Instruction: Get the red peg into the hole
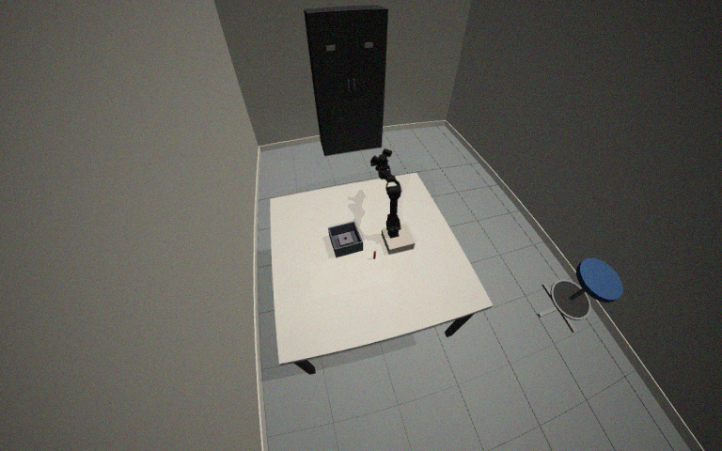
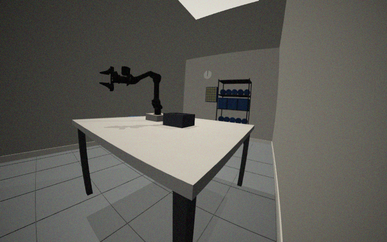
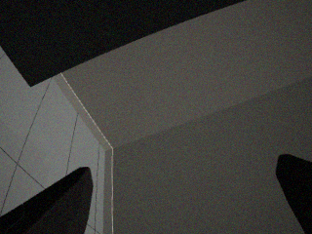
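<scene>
Red peg [image 1: 374,255] outside open box [image 1: 338,246] [image 2: 179,120].

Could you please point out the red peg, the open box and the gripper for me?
Red peg [image 1: 374,255]: top view, middle of its side.
Open box [image 1: 349,251] [image 2: 179,120]: top and exterior views, outer wall.
Gripper [image 2: 100,78] [image 3: 186,172]: exterior and wrist views, midway between its fingertips.

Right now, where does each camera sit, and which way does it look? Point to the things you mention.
Top: high up, looking steeply down on the table [image 1: 319,303] [image 2: 148,139]; whole arm shows.
Exterior: beyond a table corner, looking across it; arm in profile.
Wrist: on the arm near the gripper [image 2: 100,78] [image 3: 184,162], facing wall and floor; two fingertips show.
Top and exterior share table, arm, box [image 1: 348,252] [image 2: 174,119].
</scene>
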{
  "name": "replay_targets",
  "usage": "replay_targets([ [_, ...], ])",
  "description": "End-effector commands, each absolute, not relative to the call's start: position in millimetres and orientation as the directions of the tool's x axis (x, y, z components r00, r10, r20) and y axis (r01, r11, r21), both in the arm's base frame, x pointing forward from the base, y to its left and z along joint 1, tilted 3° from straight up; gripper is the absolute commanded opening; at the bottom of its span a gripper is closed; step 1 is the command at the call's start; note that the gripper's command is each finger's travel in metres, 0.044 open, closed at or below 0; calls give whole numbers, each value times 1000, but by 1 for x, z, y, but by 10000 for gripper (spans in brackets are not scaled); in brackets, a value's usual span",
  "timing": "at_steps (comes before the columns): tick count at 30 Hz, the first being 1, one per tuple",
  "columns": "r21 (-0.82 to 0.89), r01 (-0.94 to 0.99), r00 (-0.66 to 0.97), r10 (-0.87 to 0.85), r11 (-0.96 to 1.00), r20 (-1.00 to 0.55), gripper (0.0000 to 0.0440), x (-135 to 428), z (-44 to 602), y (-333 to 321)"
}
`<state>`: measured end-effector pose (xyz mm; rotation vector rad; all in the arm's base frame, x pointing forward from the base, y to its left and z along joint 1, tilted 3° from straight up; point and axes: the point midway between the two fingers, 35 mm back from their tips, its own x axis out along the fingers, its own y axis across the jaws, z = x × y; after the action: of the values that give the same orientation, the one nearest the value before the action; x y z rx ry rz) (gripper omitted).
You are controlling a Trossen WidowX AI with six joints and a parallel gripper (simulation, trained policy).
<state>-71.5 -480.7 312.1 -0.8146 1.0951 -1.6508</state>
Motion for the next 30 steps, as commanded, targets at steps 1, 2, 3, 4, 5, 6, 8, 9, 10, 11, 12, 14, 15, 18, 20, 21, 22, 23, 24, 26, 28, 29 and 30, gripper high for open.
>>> replay_targets([
  [1, -928, 350, -306, -952, -124, 11, 416, -67, 310, -482],
  [2, -929, 354, -293, -956, -107, -2, 429, -61, 307, -482],
  [3, -928, 362, -278, -960, -87, -18, 440, -54, 304, -483],
  [4, -926, 372, -262, -964, -65, -38, 440, -45, 300, -484],
  [5, -922, 385, -244, -968, -40, -60, 440, -35, 295, -485],
  [6, -916, 400, -227, -970, -14, -84, 440, -25, 291, -485],
  [8, -899, 436, -191, -973, 37, -132, 440, -1, 281, -485],
  [9, -889, 454, -173, -972, 62, -156, 440, 11, 276, -484],
  [10, -877, 472, -156, -971, 86, -179, 440, 22, 272, -483],
  [11, -865, 489, -138, -970, 111, -203, 440, 34, 267, -481],
  [12, -852, 506, -120, -967, 136, -226, 440, 46, 263, -478],
  [14, -824, 535, -84, -959, 186, -271, 440, 70, 255, -472],
  [15, -810, 548, -66, -954, 211, -293, 440, 82, 251, -468],
  [18, -765, 578, -15, -934, 283, -356, 440, 115, 241, -455],
  [20, -735, 593, 18, -918, 329, -396, 440, 137, 235, -444],
  [21, -719, 599, 34, -909, 351, -415, 440, 147, 232, -438],
  [22, -704, 605, 50, -899, 373, -434, 440, 158, 229, -432],
  [23, -688, 609, 65, -889, 395, -452, 440, 168, 227, -425],
  [24, -672, 613, 80, -879, 416, -470, 440, 177, 224, -418],
  [26, -640, 618, 109, -856, 456, -505, 440, 196, 220, -403],
  [28, -608, 622, 135, -832, 494, -538, 440, 213, 216, -387],
  [29, -591, 623, 148, -819, 512, -554, 440, 221, 214, -379],
  [30, -575, 623, 160, -806, 530, -570, 440, 229, 212, -370],
])
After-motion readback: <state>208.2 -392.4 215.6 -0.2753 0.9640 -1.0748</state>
